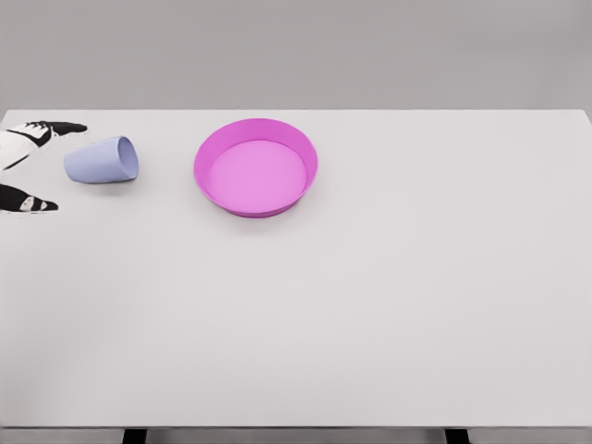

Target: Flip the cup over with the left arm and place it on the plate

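Lying on its side: cup [102,160], pale lavender, far left of the table [370,324], mouth turned toward the plate, base toward the hand.
Plate: magenta plate [256,166], shallow and raised-rimmed, just right of the cup, apart from it, nothing in it; presumably kept near so the carry would be short.
Left hand: left hand [28,166] at the picture's left edge, fingers [51,129] spread, one above and one below the cup's level, touching nothing; seemingly opened to bracket the base.
Right arm: not seen.
Task standing: cup neither flipped nor plated.
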`<move>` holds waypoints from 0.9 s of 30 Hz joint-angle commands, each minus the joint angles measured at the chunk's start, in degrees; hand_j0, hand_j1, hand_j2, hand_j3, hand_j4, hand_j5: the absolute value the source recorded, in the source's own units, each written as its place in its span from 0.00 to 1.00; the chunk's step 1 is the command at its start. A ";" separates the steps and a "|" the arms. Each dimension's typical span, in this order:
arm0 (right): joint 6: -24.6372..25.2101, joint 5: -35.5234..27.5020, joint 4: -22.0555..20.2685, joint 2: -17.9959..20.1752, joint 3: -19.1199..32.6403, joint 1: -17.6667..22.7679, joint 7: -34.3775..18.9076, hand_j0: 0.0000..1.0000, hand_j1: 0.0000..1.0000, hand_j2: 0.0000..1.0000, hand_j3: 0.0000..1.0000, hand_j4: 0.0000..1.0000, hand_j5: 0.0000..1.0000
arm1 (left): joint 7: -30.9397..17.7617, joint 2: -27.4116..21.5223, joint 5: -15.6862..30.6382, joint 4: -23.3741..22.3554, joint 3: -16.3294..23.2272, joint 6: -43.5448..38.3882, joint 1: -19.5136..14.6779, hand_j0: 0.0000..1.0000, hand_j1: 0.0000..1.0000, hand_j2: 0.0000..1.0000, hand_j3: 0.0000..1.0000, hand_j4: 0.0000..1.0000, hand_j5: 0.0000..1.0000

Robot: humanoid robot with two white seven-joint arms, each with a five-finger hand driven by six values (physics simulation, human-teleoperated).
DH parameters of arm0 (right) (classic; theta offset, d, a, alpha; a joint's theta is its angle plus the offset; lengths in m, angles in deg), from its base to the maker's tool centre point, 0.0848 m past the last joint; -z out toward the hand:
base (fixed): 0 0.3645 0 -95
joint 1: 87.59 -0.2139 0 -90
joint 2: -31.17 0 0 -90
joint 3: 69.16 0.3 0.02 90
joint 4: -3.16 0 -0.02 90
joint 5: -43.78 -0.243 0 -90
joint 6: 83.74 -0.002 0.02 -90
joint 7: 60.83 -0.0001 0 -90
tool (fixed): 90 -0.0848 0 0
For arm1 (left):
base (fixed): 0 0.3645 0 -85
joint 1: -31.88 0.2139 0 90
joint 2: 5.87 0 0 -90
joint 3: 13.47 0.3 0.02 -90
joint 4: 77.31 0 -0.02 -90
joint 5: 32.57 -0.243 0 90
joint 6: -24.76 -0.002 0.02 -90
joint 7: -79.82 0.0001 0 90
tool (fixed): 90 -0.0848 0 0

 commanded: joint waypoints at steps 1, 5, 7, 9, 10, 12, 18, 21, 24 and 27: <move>-0.01 0.01 0.00 0.00 0.01 0.00 0.02 1.00 1.00 1.00 1.00 1.00 1.00 | -0.36 2.43 0.30 -5.27 1.13 -0.07 -1.05 1.00 1.00 1.00 1.00 1.00 1.00; -0.01 0.01 0.00 0.00 0.01 0.00 -0.07 1.00 1.00 1.00 1.00 1.00 1.00 | -0.01 6.56 0.82 -10.46 2.01 -0.07 -4.66 1.00 1.00 1.00 1.00 1.00 1.00; -0.01 0.01 0.00 0.00 0.01 0.00 -0.07 1.00 1.00 1.00 1.00 1.00 1.00 | -0.01 7.97 0.91 -11.69 1.92 -0.07 -5.63 1.00 1.00 1.00 1.00 1.00 1.00; -0.01 0.01 0.00 0.00 0.01 0.00 -0.07 1.00 1.00 1.00 1.00 1.00 1.00 | -0.01 9.64 0.56 -11.78 1.92 -0.07 -5.72 1.00 1.00 1.00 1.00 1.00 1.00; -0.01 0.01 0.00 0.00 0.01 0.00 0.02 1.00 1.00 1.00 1.00 1.00 1.00 | -0.01 10.34 0.30 -11.78 1.92 -0.07 -5.80 1.00 1.00 1.00 1.00 1.00 1.00; -0.01 0.01 0.00 0.00 0.01 0.00 -0.07 1.00 1.00 1.00 1.00 1.00 1.00 | 0.08 10.69 0.12 -12.48 1.92 -0.07 -6.51 1.00 1.00 1.00 1.00 1.00 1.00; -0.01 0.01 0.00 0.00 0.01 0.00 0.02 1.00 1.00 1.00 1.00 1.00 1.00 | 0.26 10.35 0.21 -20.39 1.22 -0.07 -9.58 1.00 1.00 1.00 1.00 1.00 1.00; -0.01 0.01 0.00 0.00 0.01 0.00 -0.07 1.00 1.00 1.00 1.00 1.00 1.00 | 0.17 9.91 0.30 -20.13 1.74 -0.07 -9.06 1.00 1.00 1.00 1.00 1.00 1.00; -0.01 0.01 0.00 0.00 0.01 0.00 -0.07 1.00 1.00 1.00 1.00 1.00 1.00 | 0.26 6.30 0.38 -20.04 1.83 -0.07 -9.32 1.00 1.00 1.00 1.00 1.00 1.00; -0.01 0.01 0.00 0.00 0.01 0.00 -0.07 1.00 1.00 1.00 1.00 1.00 1.00 | -0.18 6.30 0.21 -20.22 1.83 -0.07 -9.58 1.00 1.00 1.00 1.00 1.00 1.00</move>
